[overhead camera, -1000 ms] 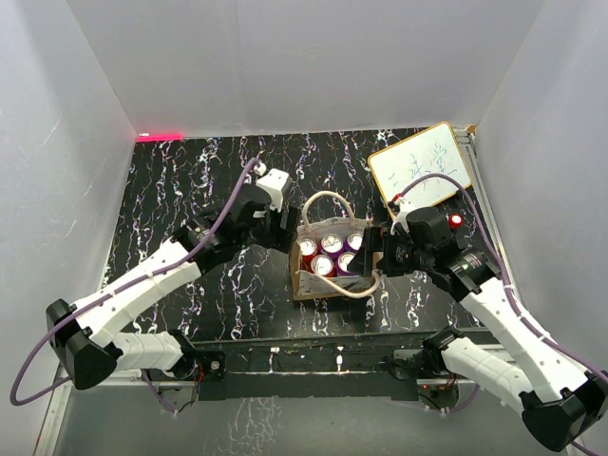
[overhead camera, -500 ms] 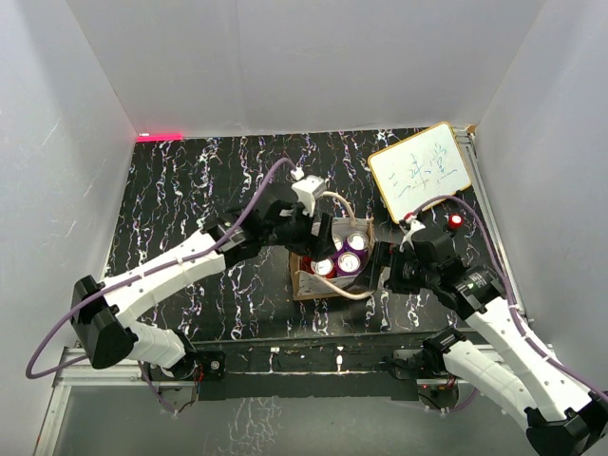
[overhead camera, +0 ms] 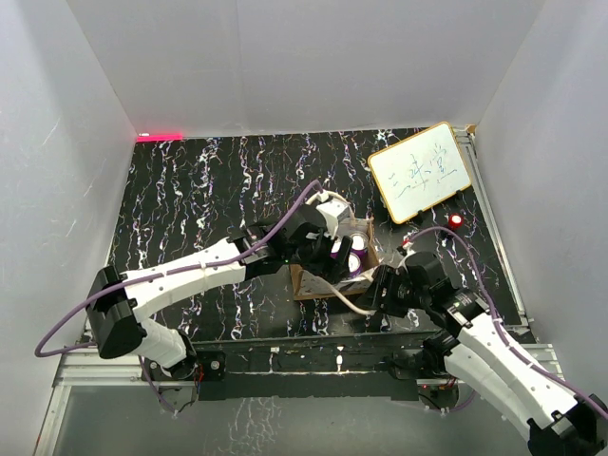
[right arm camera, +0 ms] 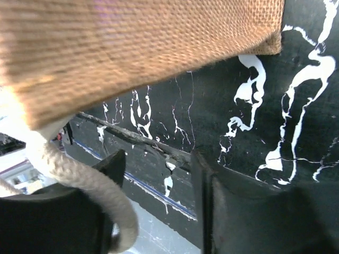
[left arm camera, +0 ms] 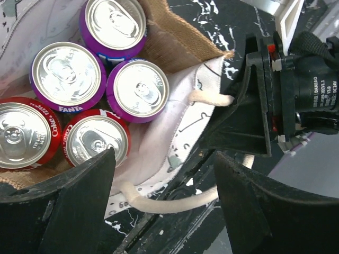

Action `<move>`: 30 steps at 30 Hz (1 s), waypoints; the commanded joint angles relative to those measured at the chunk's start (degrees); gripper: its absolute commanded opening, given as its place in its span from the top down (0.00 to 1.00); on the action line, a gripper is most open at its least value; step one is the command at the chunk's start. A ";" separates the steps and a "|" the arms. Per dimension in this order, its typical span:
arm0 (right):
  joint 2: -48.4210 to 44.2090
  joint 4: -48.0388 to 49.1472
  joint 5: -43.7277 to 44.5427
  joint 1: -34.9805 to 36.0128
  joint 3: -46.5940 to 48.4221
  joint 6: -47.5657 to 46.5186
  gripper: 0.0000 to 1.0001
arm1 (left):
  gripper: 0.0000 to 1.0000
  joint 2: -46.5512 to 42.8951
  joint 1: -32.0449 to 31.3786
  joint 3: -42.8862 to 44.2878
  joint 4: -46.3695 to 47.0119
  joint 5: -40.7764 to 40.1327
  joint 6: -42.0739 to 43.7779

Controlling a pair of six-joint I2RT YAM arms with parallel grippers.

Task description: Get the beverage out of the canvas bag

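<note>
A purple can (left arm camera: 66, 75) reads FANTA, a red can (left arm camera: 24, 135) Coke, a motor (left arm camera: 313, 90) DAMIAO.

Tan-brown coarse-woven canvas bag (right arm camera: 148, 47): side wall across the top, blurred toward the left, lower corner at upper right.
Cream twisted rope handle (right arm camera: 74, 172): hanging below the bag at left, lying across the finger at lower left.
Black tabletop with white marble veining (right arm camera: 254, 106): behind and below the bag.
Right gripper (right arm camera: 159, 164): two black fingers (right arm camera: 249, 217), parted, tabletop showing between them.
</note>
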 commanded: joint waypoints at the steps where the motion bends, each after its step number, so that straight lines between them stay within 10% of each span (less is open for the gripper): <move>1: -0.14 4.70 -1.85 0.18 -6.16 4.82 0.53 | 0.28 1.82 -0.89 1.77 -1.72 -3.66 0.71; 30: 3.87 11.32 0.51 0.23 -8.93 3.14 0.60 | 0.28 16.18 -8.75 15.21 -11.25 -24.82 3.58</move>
